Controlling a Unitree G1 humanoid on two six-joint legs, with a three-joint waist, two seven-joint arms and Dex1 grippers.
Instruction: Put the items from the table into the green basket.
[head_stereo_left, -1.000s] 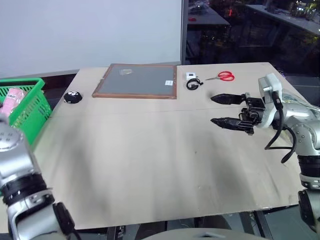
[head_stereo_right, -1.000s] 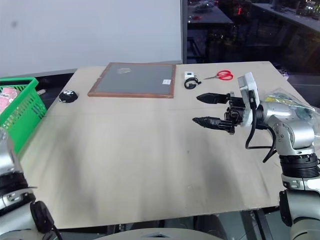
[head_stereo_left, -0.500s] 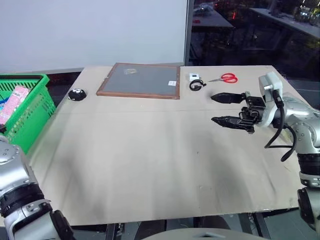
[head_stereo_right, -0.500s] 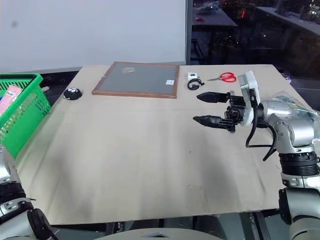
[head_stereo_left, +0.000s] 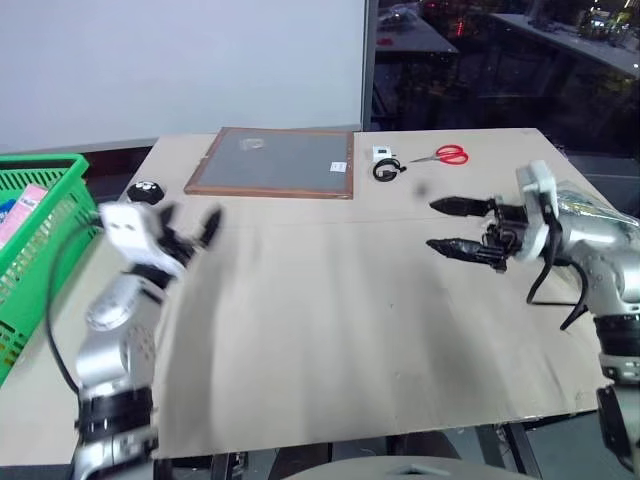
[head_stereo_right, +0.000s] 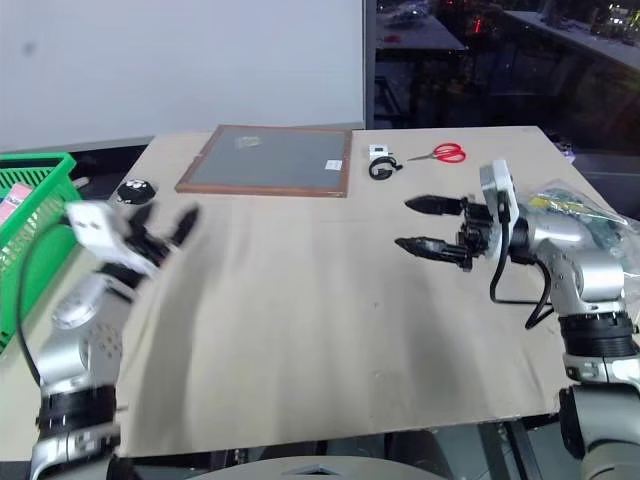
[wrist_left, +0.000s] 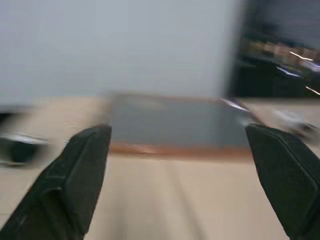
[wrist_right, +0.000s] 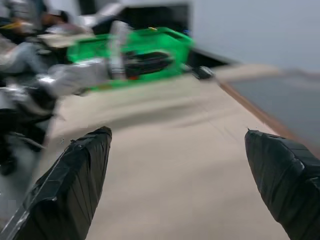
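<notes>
On the worktop (head_stereo_left: 330, 330): a broad tan surface is carrying everything, mostly bare across its middle.
Green basket (head_stereo_left: 40, 240): it is sitting off the robot's left edge, already holding a pink carton (head_stereo_left: 25, 210) leaning against its inner wall.
Grey board (head_stereo_left: 272, 162): a wood-framed panel is lying flat at the far side, not part of the job.
Plastic bag (head_stereo_right: 578, 205): the crinkly clear bag is lying at the right edge, just behind the right arm, and looks to be one of the items not yet moved.
Left pincer (head_stereo_left: 188, 228): it is hanging wide and empty over the left part of the surface, near the basket and a small black object (head_stereo_left: 145, 192).
Right pincer (head_stereo_left: 445, 226): it is standing wide and empty, pointing across the table, away from the bag.
Scissors (head_stereo_left: 445, 154): the red-handled pair is lying at the far edge beside a small white tag with a black ring (head_stereo_left: 385, 162).
Risk: the bag is likely slippery and loose, so a shallow pinch could be dropping it short of the basket; reaching back for it could also be nudging it off the edge.
</notes>
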